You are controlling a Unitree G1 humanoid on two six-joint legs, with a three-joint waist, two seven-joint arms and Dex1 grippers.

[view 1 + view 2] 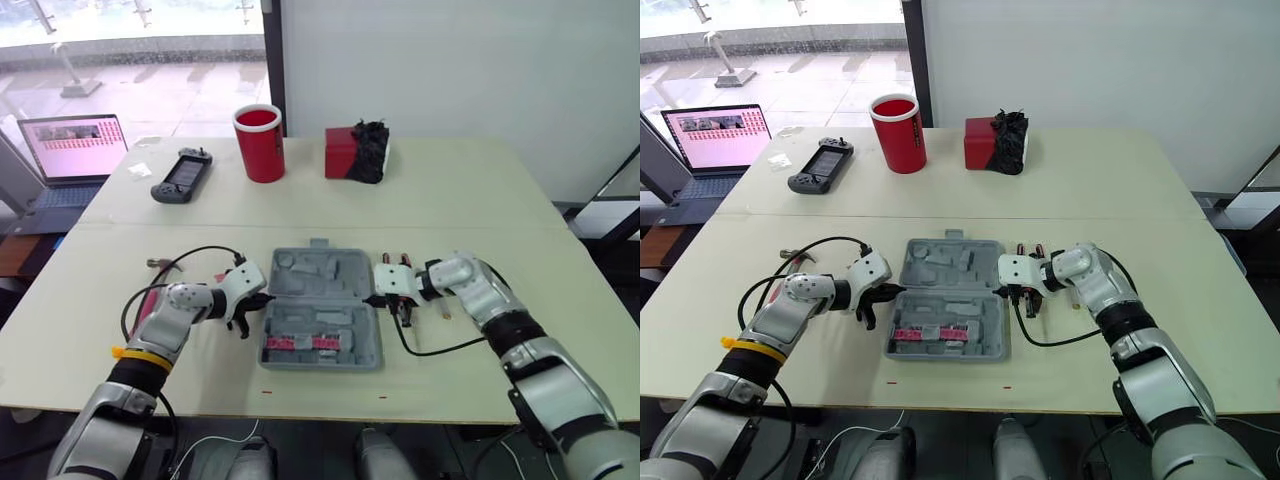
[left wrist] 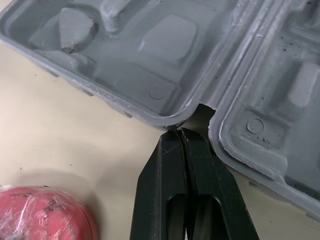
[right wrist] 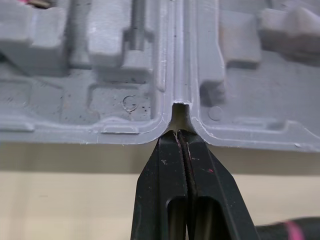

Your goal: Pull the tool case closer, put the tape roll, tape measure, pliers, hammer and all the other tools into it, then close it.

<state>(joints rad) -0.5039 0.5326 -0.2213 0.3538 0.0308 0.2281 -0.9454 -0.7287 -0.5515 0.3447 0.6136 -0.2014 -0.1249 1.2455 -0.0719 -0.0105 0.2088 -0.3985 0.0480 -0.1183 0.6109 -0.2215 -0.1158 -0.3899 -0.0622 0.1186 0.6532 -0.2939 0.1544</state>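
Starting from the left, a red tape roll [image 2: 45, 212] lies on the table near the left pincer [image 2: 180, 132]. That pincer's fingers are pressed together on nothing, with the tips set at the hinge notch of the tool case [image 1: 320, 305]. The case lies open and flat, midway along the table's front edge. It is thin moulded grey plastic, so probably light, slightly flexible and apt to slide or fold at the hinge. The right pincer [image 3: 179, 134] is also closed and empty at the opposite notch. Hooking both notches and dragging evenly looks like the safest hold.
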